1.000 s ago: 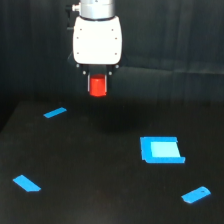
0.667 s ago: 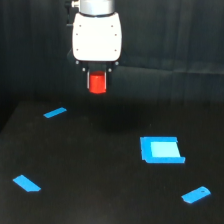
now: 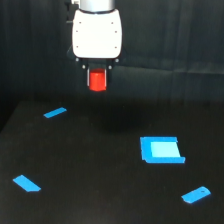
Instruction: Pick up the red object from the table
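The red object (image 3: 98, 80), a small bright red cylinder, hangs in the air well above the black table (image 3: 100, 170). My gripper (image 3: 98, 82) is shut on it from above, dark fingers on either side, under the white arm housing (image 3: 97, 33). The cylinder's top is hidden between the fingers.
On the table lie a blue square (image 3: 161, 149) at the exterior view's right, a thin blue strip (image 3: 55, 113) at the left rear, another blue strip (image 3: 26, 183) at the front left, and one blue strip (image 3: 196, 194) at the front right. A dark draped cloth hangs behind.
The gripper has risen with the red object held in it, lifting it higher above the table. The blue pieces have not moved.
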